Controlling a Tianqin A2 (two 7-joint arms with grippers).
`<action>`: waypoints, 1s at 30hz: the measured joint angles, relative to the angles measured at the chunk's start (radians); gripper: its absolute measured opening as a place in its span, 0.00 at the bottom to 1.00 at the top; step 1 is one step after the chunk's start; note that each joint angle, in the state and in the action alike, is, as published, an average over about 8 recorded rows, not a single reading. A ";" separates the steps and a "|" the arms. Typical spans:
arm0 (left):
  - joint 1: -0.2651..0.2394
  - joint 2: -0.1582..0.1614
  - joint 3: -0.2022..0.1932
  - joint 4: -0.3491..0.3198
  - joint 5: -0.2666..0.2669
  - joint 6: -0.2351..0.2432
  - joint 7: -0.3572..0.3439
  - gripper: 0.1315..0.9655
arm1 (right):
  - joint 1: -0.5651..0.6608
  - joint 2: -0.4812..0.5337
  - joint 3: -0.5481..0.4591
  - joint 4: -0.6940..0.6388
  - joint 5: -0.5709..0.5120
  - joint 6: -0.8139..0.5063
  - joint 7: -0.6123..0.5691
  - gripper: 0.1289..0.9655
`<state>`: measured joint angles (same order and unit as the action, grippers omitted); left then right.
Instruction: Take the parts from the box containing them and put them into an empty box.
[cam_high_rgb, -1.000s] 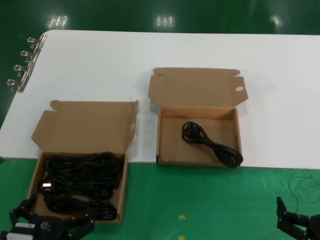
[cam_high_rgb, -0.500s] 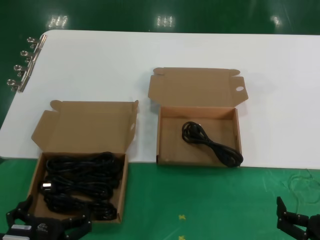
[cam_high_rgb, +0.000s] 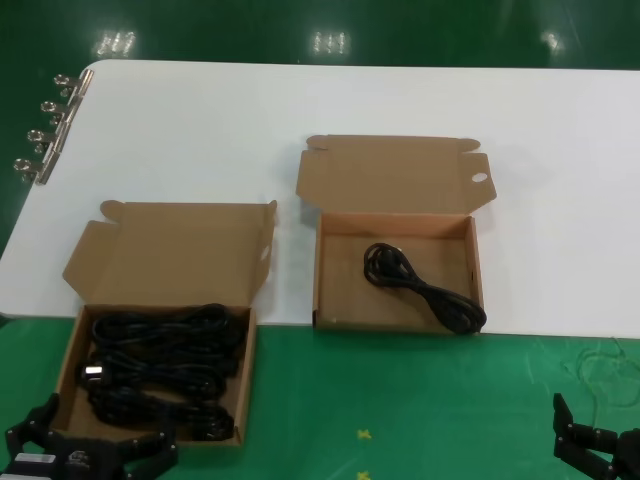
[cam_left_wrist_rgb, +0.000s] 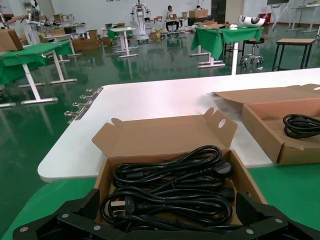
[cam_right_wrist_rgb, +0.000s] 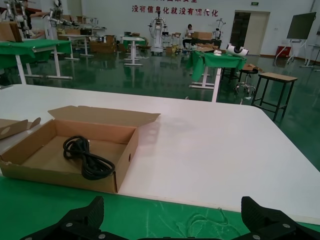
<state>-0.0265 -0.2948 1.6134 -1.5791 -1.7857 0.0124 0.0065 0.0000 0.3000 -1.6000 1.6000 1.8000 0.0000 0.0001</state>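
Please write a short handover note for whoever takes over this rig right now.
Left hand: open, empty, low at the near edge of the full box.
Right hand: open, empty, parked at the near right.
Done: one cable lies in the box with the lid hole.
Left: the remaining cables are bundled in the full box; move them across.

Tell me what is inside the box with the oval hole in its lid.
The box with the hole holds one bundled black cable, lying diagonally on its floor. Nothing else shows inside; the floor directly under the cable is covered.
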 joint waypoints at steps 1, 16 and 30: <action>0.001 0.000 0.000 -0.001 -0.001 0.000 0.000 1.00 | 0.000 0.000 0.000 0.000 0.000 0.000 0.000 1.00; 0.015 -0.003 -0.008 -0.012 -0.008 -0.007 -0.004 1.00 | 0.000 0.000 0.000 0.000 0.000 0.000 0.000 1.00; 0.024 -0.005 -0.012 -0.019 -0.013 -0.011 -0.006 1.00 | 0.000 0.000 0.000 0.000 0.000 0.000 0.000 1.00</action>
<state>-0.0024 -0.2995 1.6013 -1.5981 -1.7987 0.0012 0.0006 0.0000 0.3000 -1.6000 1.6000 1.8000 0.0000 0.0000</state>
